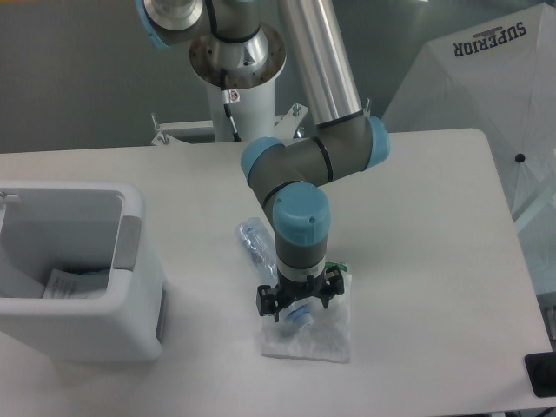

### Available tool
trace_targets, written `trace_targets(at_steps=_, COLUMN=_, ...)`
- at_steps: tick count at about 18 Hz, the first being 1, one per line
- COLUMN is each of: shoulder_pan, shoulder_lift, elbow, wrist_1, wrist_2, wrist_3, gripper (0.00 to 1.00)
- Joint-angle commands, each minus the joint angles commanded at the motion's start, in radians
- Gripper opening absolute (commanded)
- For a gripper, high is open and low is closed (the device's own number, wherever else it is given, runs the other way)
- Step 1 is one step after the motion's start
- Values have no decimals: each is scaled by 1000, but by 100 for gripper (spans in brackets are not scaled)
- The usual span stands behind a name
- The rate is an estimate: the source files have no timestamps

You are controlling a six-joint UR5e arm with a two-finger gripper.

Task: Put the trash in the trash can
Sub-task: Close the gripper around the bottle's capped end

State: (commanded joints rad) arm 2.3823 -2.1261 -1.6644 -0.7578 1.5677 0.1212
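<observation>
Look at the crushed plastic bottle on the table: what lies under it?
Under the cap end of the bottle lies the white sheet, flat on the table. The gripper covers the bottle's middle, so the exact overlap is hidden, as is most of the sheet's green strip.

Premises: probably a robotics lab. Grey-and-blue jointed industrial arm (300, 165) pedestal-mounted behind plain white rectangular counter (417, 217); grey backdrop.

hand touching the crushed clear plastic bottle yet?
Cannot tell. In the fixed camera view the hand sits directly over the crushed clear plastic bottle, hiding its middle; neither contact nor a gap shows.
</observation>
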Motion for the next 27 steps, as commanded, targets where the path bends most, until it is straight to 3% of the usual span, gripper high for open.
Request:
trace_targets(at_steps=21, shoulder_pan=-8, shoulder_lift=-29, elbow=3, wrist_1=0, wrist_2=48, wrist_3=-5, gripper=98)
trace_targets(at_steps=27, shoulder_pan=-9, shoulder_lift=-31, elbow=5, wrist_1=0, wrist_2=69, wrist_3=-6, gripper=92)
